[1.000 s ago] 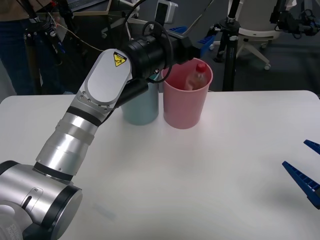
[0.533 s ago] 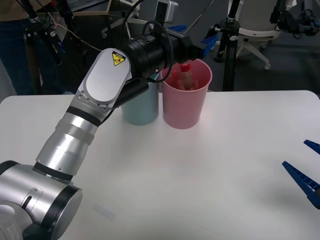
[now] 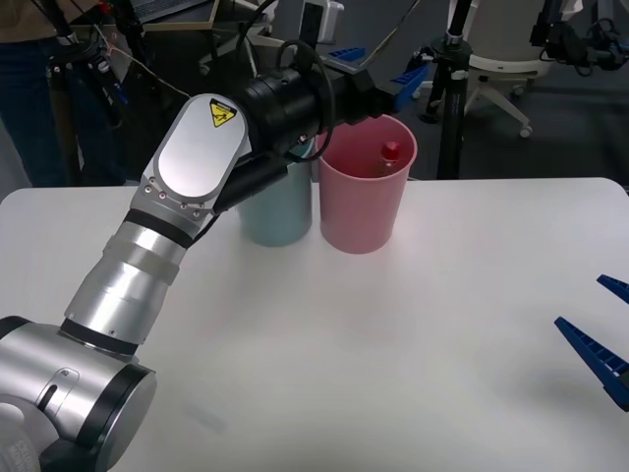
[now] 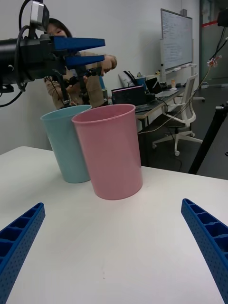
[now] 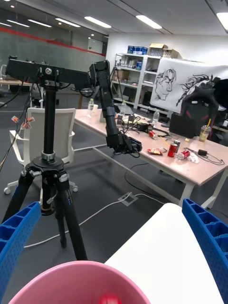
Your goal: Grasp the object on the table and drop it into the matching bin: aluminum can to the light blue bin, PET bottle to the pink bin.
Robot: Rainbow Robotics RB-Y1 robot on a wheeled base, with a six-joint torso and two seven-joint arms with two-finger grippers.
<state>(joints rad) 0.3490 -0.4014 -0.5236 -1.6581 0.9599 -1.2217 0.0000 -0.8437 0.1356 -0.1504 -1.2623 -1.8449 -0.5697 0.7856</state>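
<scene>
The PET bottle (image 3: pixel 388 158) had dropped deeper into the pink bin (image 3: pixel 364 202): a second before, it was high in the mouth of the bin, and half a second before it was a blur in falling, but now only its red cap and neck showed just below the far rim. The left gripper (image 3: pixel 388 87) hung above the bin with its jaws apart and nothing between them, as the right wrist view (image 4: pixel 78 52) also showed. The light blue bin (image 3: pixel 280 211) stood touching the pink one on the table (image 3: pixel 413 334). The right gripper (image 3: pixel 600 339) waited low at the table's right side, jaws wide apart. I judged the sorting was done correctly, since a plastic bottle belonged in the pink bin, and only the drawing back of the left arm remained.
</scene>
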